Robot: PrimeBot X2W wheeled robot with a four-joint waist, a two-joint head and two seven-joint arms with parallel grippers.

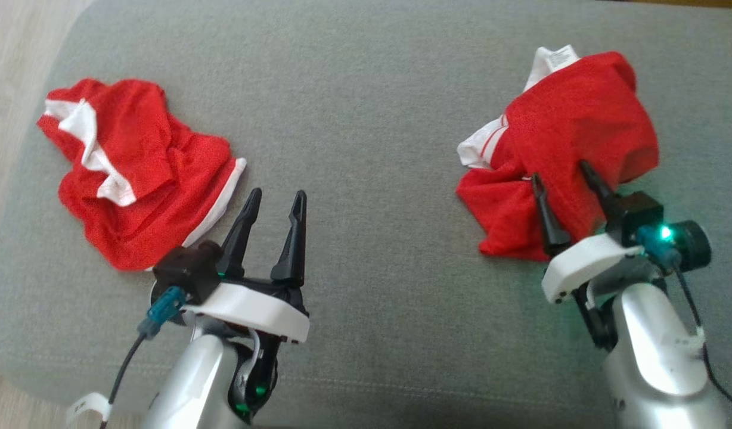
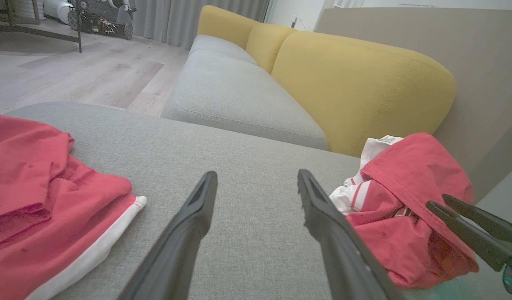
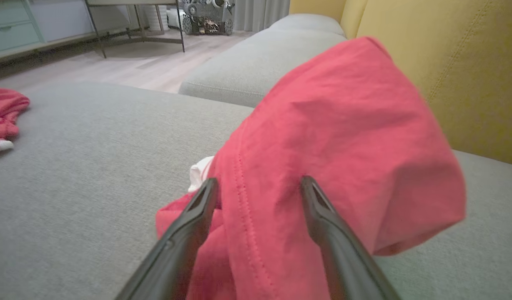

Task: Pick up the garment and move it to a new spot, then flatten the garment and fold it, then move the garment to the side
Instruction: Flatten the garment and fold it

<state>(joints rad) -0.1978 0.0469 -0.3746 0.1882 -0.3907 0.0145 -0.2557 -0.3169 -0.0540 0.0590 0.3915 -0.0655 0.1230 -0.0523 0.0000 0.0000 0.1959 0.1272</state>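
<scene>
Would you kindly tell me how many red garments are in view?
2. One red garment lies crumpled at the robot's left, near the left gripper; the other garment is bunched at the right, between the open jaws of the right gripper.

Garment label (image 1: 561,56) — print too small

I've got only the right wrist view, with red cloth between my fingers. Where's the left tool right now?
Observer: The left tool is open over the bare grey cushion, just right of a second red garment and not touching it.
Operator: Anything on my garment's far side that I'm missing?
Observer: A white label sticks up from the far edge of the right garment.
</scene>
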